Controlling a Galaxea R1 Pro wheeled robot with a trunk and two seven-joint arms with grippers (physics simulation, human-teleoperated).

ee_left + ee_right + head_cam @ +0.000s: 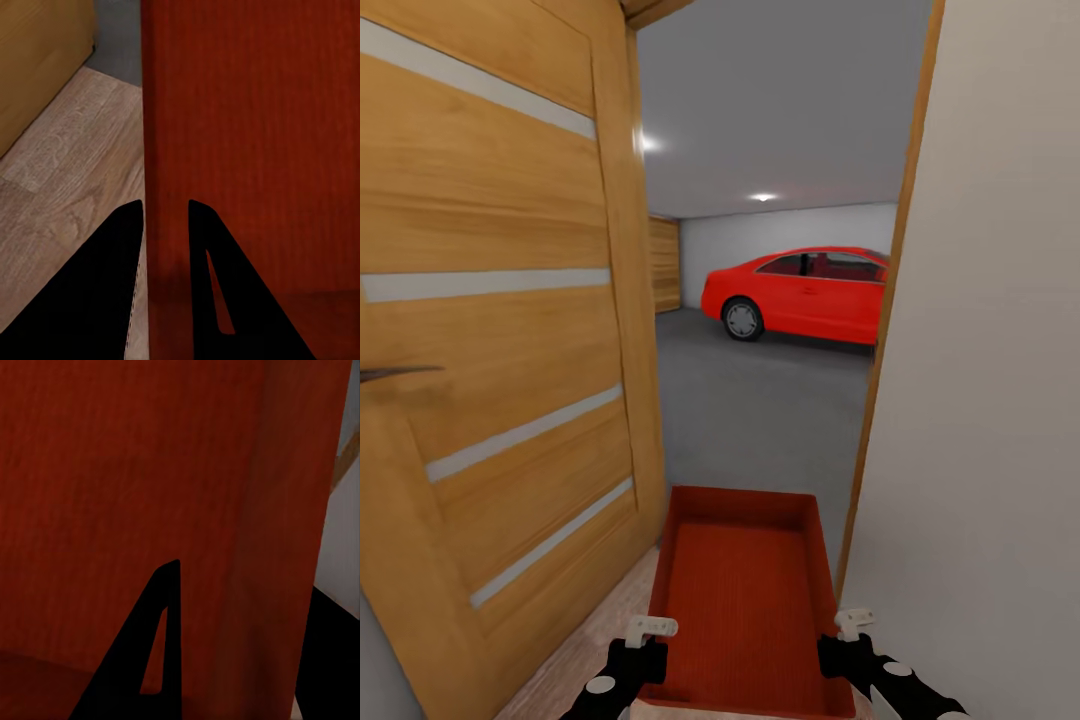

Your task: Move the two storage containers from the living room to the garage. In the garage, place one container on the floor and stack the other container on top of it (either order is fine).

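Note:
I hold one orange-red storage container [745, 600] low in front of me, its open top facing up and nothing inside. My left gripper [648, 642] is shut on its left wall, and my right gripper [847, 636] is shut on its right wall. In the left wrist view the gripper [165, 216] has one dark finger on each side of the thin red wall of the container [255, 135]. The right wrist view shows the same grip [247, 604] on the container [112, 472]. Beyond the doorway lies the garage with its dark grey floor [760, 400].
An open wood-panelled door [500, 350] stands close on my left and a white wall [980, 400] close on my right, leaving a narrow passage. A red car [800, 295] is parked at the far side of the garage. Pale wood planks [67, 187] lie under me.

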